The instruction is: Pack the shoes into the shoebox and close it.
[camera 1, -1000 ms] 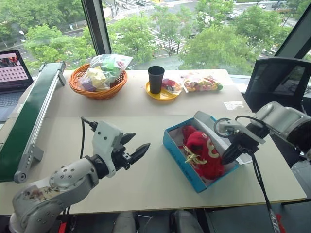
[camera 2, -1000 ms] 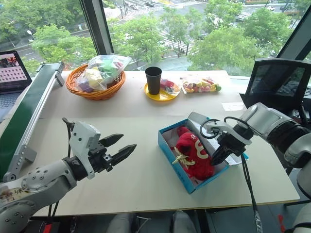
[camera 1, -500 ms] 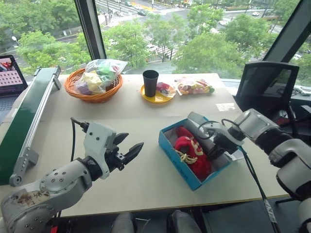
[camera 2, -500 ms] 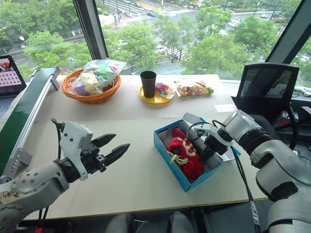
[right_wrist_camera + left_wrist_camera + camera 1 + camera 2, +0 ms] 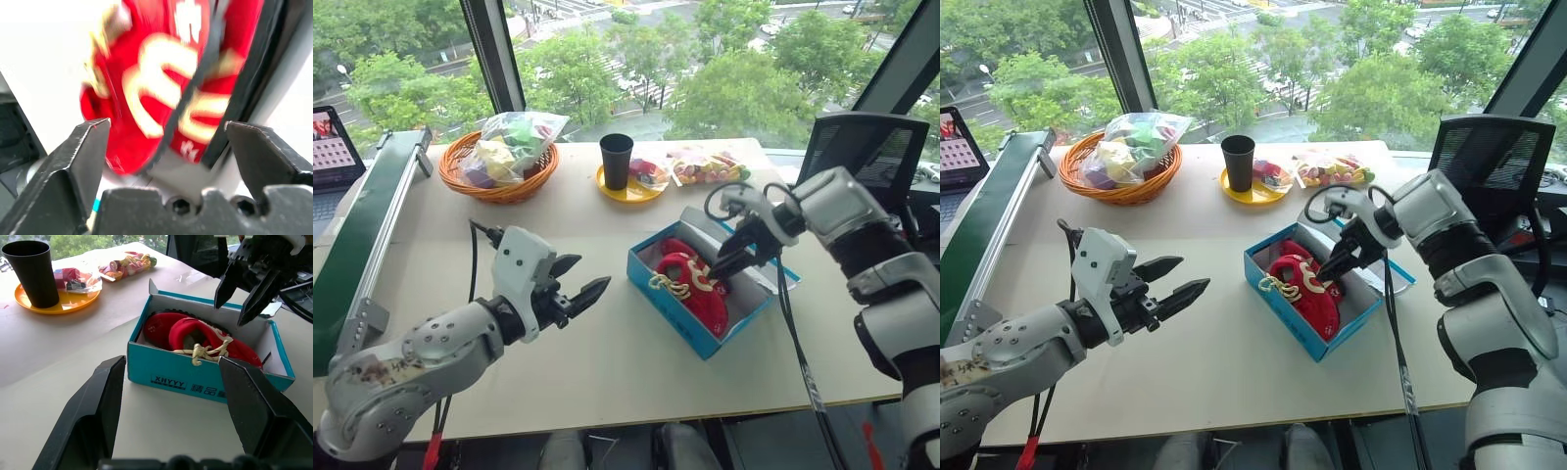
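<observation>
Across the middle of the head views runs a pale desk [image 5: 607,225], set against tall windows over green treetops. A green conveyor [image 5: 372,225] lies along the left edge, with a laptop [image 5: 333,147] in the upper left and a black mesh chair [image 5: 867,147] in the upper right.

At the upper centre you have an orange wicker basket [image 5: 504,181] of colourful bagged items [image 5: 514,137], and a black cup [image 5: 616,160] standing on a yellow plate [image 5: 628,191].

Right of centre sits the blue shoebox [image 5: 671,313], uncovered, with the red shoes [image 5: 690,284] lying inside it.

Your right end effector [image 5: 720,269] hangs just above the shoes. Your left end effector [image 5: 590,274] hovers left of the box, fingers spread and empty.

From the left wrist you can read "XHYYY" on the box's near wall and see the right fingers parted, gripping nothing. The right wrist view looks down on a shoe's embroidery between those fingers.
</observation>
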Controlling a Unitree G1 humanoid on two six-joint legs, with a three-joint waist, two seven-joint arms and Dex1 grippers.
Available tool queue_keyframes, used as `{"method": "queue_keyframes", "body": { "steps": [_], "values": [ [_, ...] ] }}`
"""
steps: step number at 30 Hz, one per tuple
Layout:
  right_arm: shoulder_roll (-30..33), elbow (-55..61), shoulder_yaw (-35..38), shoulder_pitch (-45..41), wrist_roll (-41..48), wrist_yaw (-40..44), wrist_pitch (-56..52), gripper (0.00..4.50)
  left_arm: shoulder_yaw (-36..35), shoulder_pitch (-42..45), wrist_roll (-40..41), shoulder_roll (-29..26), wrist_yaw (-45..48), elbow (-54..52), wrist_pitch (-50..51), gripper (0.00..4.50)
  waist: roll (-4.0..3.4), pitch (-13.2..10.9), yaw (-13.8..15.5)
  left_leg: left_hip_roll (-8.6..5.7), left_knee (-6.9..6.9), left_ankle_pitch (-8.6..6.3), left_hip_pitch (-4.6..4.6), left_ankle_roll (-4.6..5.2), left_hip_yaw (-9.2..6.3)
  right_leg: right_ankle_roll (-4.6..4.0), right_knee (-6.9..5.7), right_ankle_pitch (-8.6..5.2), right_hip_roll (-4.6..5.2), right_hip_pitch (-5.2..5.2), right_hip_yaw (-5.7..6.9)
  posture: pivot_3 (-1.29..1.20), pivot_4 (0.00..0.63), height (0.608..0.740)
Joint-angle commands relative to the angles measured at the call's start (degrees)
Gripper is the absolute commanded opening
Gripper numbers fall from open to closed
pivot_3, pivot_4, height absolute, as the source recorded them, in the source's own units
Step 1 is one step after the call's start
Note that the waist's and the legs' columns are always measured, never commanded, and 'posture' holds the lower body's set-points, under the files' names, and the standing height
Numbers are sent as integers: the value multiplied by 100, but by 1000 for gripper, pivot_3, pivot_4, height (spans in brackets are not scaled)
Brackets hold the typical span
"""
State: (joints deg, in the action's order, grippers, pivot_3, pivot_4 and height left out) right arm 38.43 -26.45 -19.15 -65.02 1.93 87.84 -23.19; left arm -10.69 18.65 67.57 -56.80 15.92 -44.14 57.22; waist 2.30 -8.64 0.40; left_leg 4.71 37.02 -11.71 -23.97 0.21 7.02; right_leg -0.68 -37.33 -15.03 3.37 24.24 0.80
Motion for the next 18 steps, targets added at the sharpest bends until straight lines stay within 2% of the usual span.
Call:
{"method": "queue_keyframes", "body": {
  "steps": [1, 12, 18],
  "values": [
    [-23, -242, -132, 160, -348, -319, 436, 18, -24, 154, -90, 20, 94, -41, -136, 3225, 0, 0, 1, 0, 0, 0, 0, 0, 0, 0, -2, 0, 0, -2, 0, 0, 150, 737],
    [-540, -1435, -479, 468, -980, -782, 1318, 18, -103, 154, -122, -29, 147, -26, -50, 3225, 0, 0, -44, -1, 1, 17, -2, -28, 2, 0, -9, 0, 0, 4, -5, 0, 150, 737],
    [-757, -1630, -835, 988, -1438, -1058, 1731, 18, -116, 160, -120, -38, 142, -18, -37, 3225, 3, 2, -50, -1, 2, 16, 13, -27, 0, 1, -15, 0, 1, -9, -5, 0, 150, 737]
  ]
}}
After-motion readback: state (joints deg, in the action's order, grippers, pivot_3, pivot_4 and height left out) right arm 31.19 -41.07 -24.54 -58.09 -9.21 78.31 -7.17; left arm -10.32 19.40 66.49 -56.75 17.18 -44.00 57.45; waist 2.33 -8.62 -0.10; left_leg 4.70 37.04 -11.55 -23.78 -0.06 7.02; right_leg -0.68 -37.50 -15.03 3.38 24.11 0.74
